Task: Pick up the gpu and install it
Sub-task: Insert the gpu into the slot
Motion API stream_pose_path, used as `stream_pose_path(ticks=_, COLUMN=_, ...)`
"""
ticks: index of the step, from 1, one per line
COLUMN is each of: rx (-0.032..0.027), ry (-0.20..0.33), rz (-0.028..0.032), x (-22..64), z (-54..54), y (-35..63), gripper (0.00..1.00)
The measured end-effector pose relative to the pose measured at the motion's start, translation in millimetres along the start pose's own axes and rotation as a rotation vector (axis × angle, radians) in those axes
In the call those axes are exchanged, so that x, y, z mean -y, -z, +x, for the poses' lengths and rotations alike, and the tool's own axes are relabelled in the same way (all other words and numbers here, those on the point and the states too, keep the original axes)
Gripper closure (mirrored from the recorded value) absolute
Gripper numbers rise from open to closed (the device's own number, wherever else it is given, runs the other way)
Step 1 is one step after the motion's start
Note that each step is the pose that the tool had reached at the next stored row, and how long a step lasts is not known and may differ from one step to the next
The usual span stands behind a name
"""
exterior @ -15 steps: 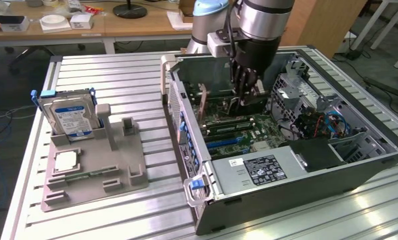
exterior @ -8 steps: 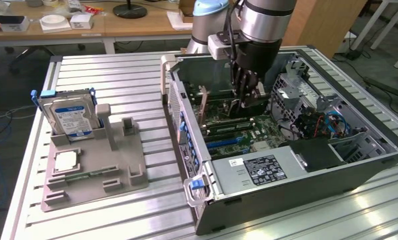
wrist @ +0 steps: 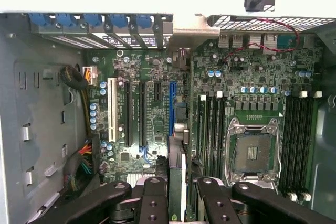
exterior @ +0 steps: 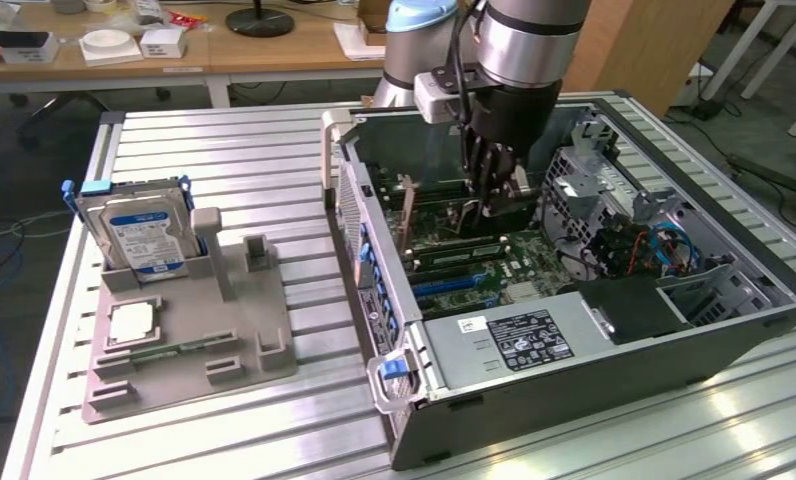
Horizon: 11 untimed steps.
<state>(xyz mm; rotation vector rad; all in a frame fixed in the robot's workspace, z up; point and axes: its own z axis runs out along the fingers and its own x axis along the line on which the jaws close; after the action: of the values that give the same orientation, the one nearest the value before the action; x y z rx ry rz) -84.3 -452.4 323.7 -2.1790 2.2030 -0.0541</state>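
Observation:
My gripper (exterior: 492, 200) reaches down into the open computer case (exterior: 558, 385), over the motherboard (exterior: 472, 265). In the wrist view the gripper (wrist: 181, 195) is shut on the gpu (wrist: 176, 174), a slim dark card seen edge-on between the two black fingers (wrist: 154, 200). The card hangs above the motherboard (wrist: 157, 72), in line with the long blue slot (wrist: 172, 106) and close over its near end. Whether the card's edge touches the slot I cannot tell. The card's lower part is hidden behind the fingers.
On the exterior view's left, a grey fixture (exterior: 225, 345) holds an upright hard drive (exterior: 138, 235), a processor chip (exterior: 131, 322) and a memory stick (exterior: 171, 350). Inside the case are the power supply (exterior: 505, 340), drive cage (exterior: 612, 190), empty CPU socket (wrist: 252, 153) and cable bundle (wrist: 79, 166).

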Motion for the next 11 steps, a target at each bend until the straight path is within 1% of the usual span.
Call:
stream_pose_path(ticks=8, rx=-0.0004, ry=0.0, rz=-0.0001, x=-1.4, z=0.1, y=-10.3, gripper=0.74)
stream_pose_path(ticks=11, rx=-0.0005, ry=0.0, rz=-0.0001, x=-1.8, z=0.7, y=-12.5, gripper=0.74)
